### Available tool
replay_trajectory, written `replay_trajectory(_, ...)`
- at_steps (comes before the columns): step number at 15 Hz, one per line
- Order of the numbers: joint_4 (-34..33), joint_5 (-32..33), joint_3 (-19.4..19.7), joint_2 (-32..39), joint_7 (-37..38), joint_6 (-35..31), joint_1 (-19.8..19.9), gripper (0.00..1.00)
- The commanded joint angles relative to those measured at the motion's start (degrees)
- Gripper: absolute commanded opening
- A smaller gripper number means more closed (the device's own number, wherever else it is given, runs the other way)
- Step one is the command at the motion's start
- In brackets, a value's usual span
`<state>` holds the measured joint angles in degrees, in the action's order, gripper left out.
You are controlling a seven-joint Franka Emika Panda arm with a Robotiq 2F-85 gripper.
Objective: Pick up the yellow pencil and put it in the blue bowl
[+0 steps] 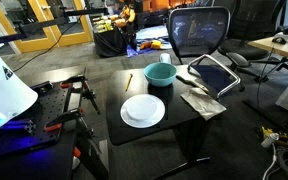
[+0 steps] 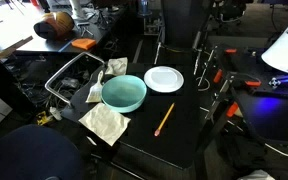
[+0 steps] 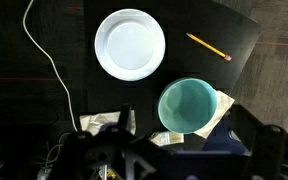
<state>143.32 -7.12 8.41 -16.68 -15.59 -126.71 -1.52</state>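
**The yellow pencil lies on the table, outside the blue bowl.**

In the wrist view the yellow pencil [image 3: 208,46] lies flat on the black table [image 3: 246,40]. It is up and to the right of the blue bowl [image 3: 186,105] and does not touch it. The white plate [image 3: 130,44] sits near the bowl, up and to its left. A crumpled cloth [image 2: 106,122] lies right next to the bowl. The claw [image 3: 142,150] shows only as dark shapes below the bowl, but it is spread wide open.
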Motion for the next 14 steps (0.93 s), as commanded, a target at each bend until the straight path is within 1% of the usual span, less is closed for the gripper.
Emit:
replay_trajectory(1,-0.08,-0.29,-0.87,0.03,-0.2,0.13,0.87,1.0)
replay_trajectory(6,-0.08,-0.29,-0.87,0.03,-0.2,0.13,0.88,1.0)
replay_trajectory(11,2.4,4.83,-4.87,-0.67,0.26,-2.96,-0.32,1.0)
replay_trajectory(14,5.7,7.39,-8.44,-1.01,0.79,-7.48,-1.95,1.0)
